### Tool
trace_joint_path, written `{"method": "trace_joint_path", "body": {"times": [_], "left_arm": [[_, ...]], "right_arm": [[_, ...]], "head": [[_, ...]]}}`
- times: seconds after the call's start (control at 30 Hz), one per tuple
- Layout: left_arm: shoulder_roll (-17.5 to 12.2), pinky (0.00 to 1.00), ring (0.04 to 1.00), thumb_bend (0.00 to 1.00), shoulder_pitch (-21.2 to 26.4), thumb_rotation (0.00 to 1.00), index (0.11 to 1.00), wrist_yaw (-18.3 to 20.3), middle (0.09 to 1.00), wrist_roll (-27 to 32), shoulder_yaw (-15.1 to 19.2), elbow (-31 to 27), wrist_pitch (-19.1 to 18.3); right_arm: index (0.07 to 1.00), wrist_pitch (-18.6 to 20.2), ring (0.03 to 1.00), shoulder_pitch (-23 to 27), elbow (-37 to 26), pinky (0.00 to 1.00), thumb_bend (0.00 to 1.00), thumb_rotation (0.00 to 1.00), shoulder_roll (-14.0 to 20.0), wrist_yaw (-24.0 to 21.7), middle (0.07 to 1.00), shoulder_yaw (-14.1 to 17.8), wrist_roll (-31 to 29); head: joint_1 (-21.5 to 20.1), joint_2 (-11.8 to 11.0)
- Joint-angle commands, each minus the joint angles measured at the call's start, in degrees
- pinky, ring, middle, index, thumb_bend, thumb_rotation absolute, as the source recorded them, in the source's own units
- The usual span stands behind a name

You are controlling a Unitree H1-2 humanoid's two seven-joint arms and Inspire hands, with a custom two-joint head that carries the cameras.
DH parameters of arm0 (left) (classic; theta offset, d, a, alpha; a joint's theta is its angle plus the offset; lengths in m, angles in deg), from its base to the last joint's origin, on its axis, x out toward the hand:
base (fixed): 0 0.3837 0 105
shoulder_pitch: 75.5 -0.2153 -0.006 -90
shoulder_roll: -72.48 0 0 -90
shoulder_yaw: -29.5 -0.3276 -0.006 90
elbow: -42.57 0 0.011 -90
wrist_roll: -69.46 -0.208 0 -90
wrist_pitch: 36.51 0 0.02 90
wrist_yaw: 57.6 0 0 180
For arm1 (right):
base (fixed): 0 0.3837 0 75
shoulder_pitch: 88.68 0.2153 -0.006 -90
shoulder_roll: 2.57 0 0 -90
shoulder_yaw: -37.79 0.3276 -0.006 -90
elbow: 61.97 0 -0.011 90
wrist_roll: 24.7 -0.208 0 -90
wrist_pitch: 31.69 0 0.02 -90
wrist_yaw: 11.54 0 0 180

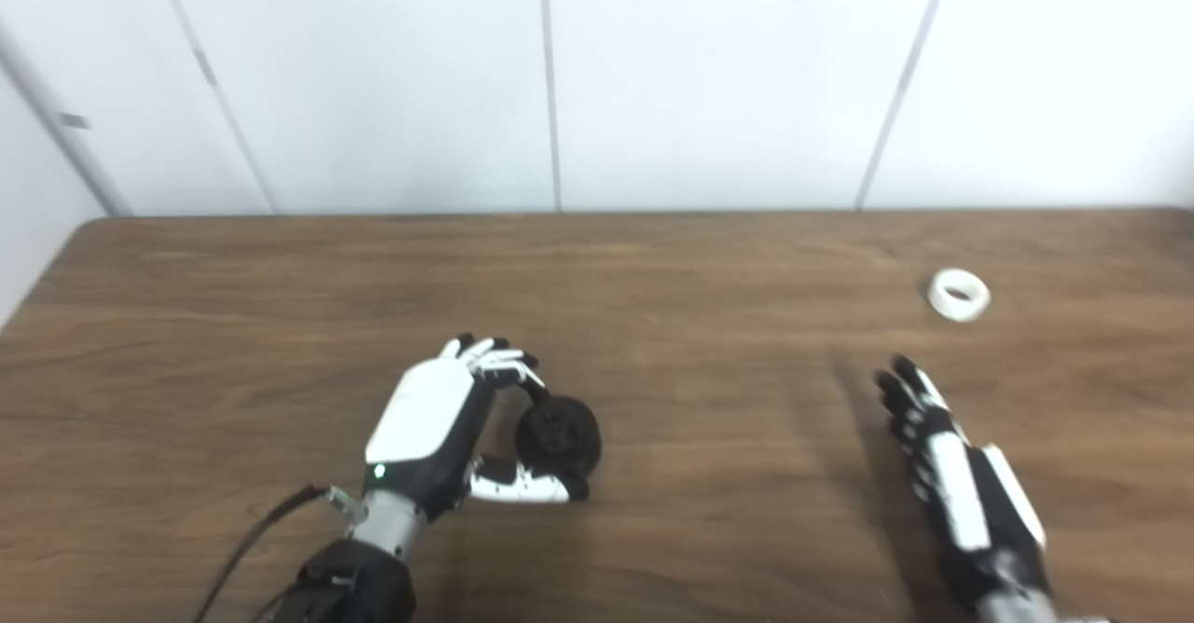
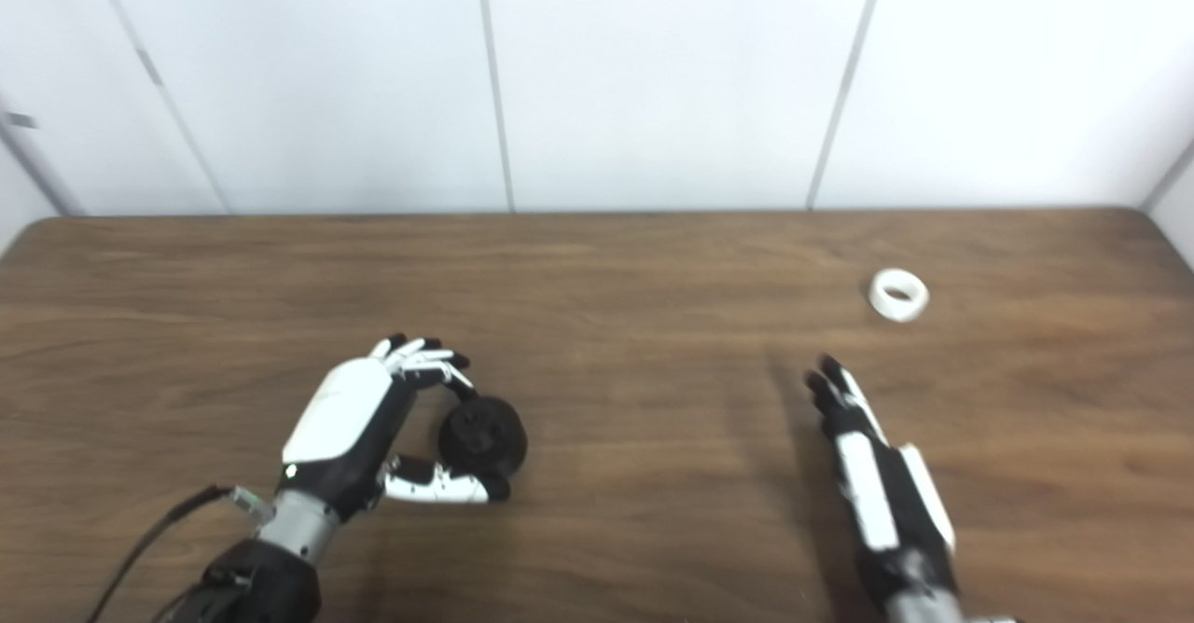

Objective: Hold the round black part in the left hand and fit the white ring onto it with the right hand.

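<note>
Brown wood grain runs across the bench [image 1: 709,259], and your two parts sit well apart on it. Your left hand [image 1: 438,427] has its fingers and thumb curled around the round black part [image 1: 558,435], which looks to be resting on or just above the bench; the blur hides whether the grip is fully closed. Your right hand [image 2: 863,460] is held flat and empty, fingers straight and pointing toward the white ring [image 1: 959,295], which lies near it but apart, farther back on the right.

That ring looks light, stiff and smooth, so it may skate when touched; take it by pinching across the outer wall. The black part looks solid and chunky; hold it by the rim, leaving the face free.

Your right eye view shows the bench's far right corner; the left eye view cuts it off.
</note>
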Motion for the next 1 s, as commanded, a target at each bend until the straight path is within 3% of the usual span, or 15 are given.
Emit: {"method": "trace_joint_path", "body": {"times": [0.0, 0.33, 0.97], "left_arm": [[0.13, 1.00, 0.934, 0.52, -0.13, 0.05, 0.484, -0.59, 0.812, -1.76, -0.72, -2.31, 2.77], [2.03, 1.00, 0.945, 0.53, -3.94, 0.06, 0.484, -0.27, 0.818, -8.04, -4.63, -0.72, 5.71], [4.68, 1.00, 0.931, 0.52, -6.31, 0.06, 0.484, -6.48, 0.815, -10.57, -6.44, 7.05, 12.15]], "right_arm": [[0.972, -0.61, 0.976, 1.38, -2.39, 1.00, 0.60, 1.00, -1.84, 0.66, 0.946, -0.09, 0.55], [0.961, 3.70, 0.971, 2.22, -5.54, 1.00, 0.67, 1.00, -2.52, 2.13, 0.946, -1.01, 1.31], [0.966, 7.33, 0.958, 3.70, -8.25, 1.00, 0.60, 1.00, -1.65, 2.27, 0.943, -0.12, -0.86]], "head": [[-0.27, 0.20], [-2.50, 3.17], [-2.66, 5.30]]}}
